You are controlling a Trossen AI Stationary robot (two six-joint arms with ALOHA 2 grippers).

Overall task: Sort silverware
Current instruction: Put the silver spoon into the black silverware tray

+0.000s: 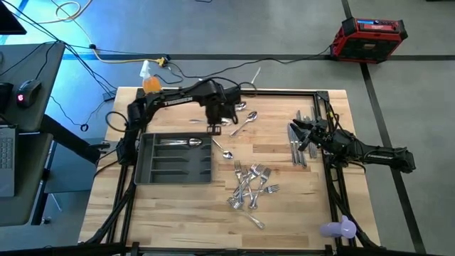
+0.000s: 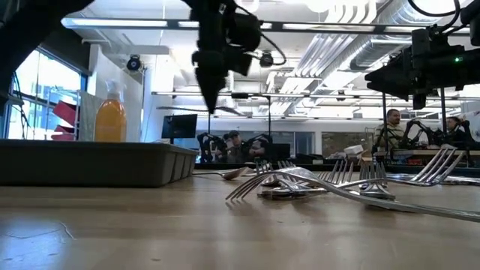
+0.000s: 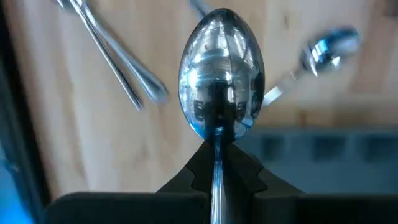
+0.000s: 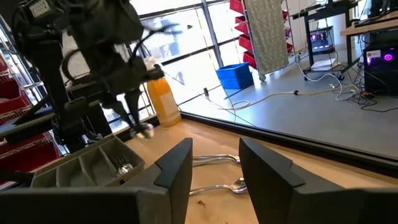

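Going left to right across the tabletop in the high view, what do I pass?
Grey tray → left gripper shut on a spoon → fork pile → knives → right gripper, open.

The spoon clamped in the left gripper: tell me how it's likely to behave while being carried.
The spoon looks like stiff polished metal, so it probably won't flex. The left gripper pinches only its thin handle, so that glossy surface could slip or swivel. The bowl sticks out past the fingertips, so it may swing on a jolt.
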